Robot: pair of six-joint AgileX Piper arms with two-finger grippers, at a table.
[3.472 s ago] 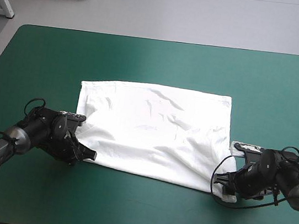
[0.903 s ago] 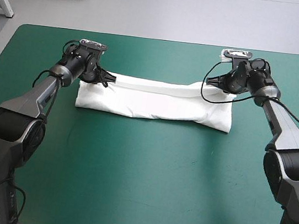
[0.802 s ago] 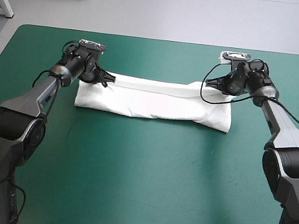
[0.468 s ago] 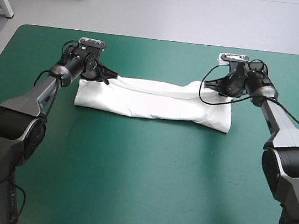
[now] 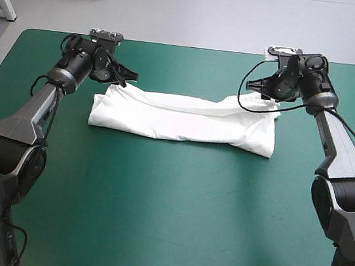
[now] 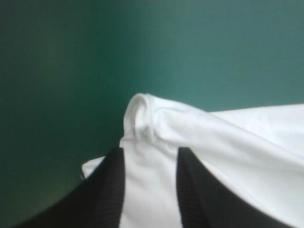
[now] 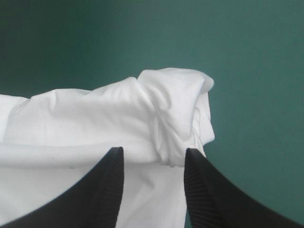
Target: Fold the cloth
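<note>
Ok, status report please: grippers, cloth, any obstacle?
Left gripper and right gripper: jaws open. T-shirt folded into one long band, grippers at its far corners. No obstacle seen.

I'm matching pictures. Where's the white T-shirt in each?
High view: T-shirt, folded strip on the teal-green cover's far half.
Left wrist view: T-shirt between and ahead of the left end effector.
Right wrist view: T-shirt between and ahead of the right end effector.
Shared landmark: the teal-green cover.
</note>
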